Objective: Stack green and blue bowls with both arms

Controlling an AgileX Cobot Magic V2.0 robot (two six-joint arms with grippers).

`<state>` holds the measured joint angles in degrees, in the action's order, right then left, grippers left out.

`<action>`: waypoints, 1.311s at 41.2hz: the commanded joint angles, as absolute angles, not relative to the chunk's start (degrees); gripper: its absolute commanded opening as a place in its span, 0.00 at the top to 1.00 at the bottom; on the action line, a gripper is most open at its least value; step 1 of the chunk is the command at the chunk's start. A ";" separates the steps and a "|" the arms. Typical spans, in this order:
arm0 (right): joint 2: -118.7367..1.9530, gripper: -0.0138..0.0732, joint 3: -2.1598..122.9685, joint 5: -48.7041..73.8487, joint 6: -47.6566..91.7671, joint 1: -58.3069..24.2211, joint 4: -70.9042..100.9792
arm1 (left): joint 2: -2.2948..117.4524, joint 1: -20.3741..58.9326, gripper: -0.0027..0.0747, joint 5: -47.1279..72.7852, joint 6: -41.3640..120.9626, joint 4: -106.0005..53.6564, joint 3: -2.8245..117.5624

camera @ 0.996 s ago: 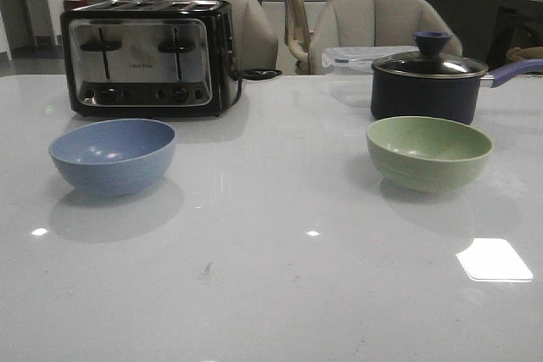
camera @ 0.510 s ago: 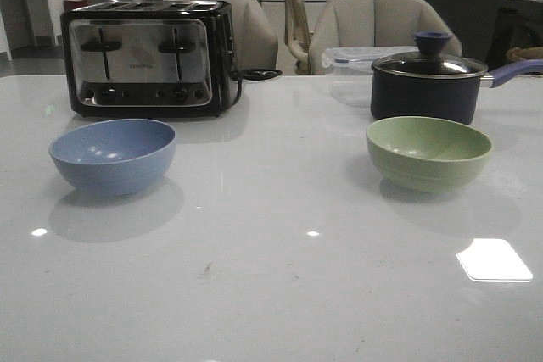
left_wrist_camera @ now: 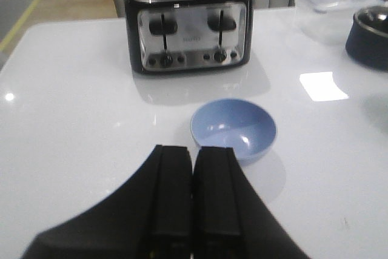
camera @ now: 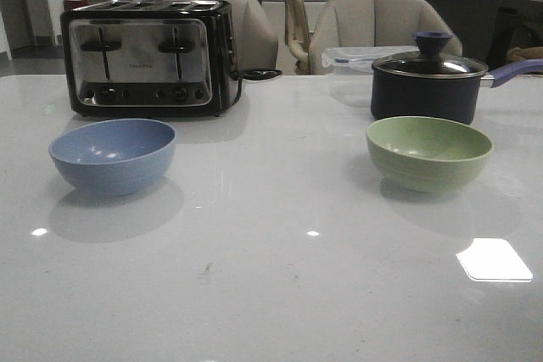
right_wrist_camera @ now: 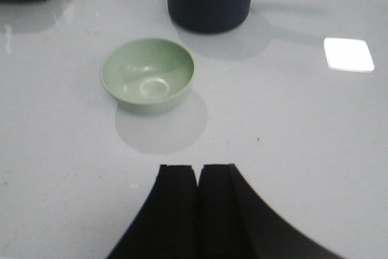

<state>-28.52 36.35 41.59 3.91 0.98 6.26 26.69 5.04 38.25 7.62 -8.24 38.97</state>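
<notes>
Currently both bowls stand upright on the white table [camera: 271,294] with their openings facing up; being round, they have no long axis. The blue bowl [camera: 113,155] is toward the left edge of the table, just in front of the silver toaster [camera: 146,57] but not touching it. The green bowl [camera: 428,153] is toward the right edge, near the dark lidded saucepan [camera: 428,82], whose handle points to the right edge. The two bowls are well apart from each other.

The left gripper [left_wrist_camera: 193,201] has its two dark fingers pressed together, holding nothing, above the table near the blue bowl. The right gripper [right_wrist_camera: 198,210] is also closed and empty, above the table and apart from the green bowl
</notes>
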 commanded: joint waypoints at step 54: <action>-84.12 0.15 64.79 37.80 4.23 1.40 11.67 | 32.03 19.93 0.28 31.42 21.69 -23.16 35.91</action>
<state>-81.62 59.88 40.59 3.91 0.98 10.94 31.56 19.40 35.66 21.51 -21.66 34.38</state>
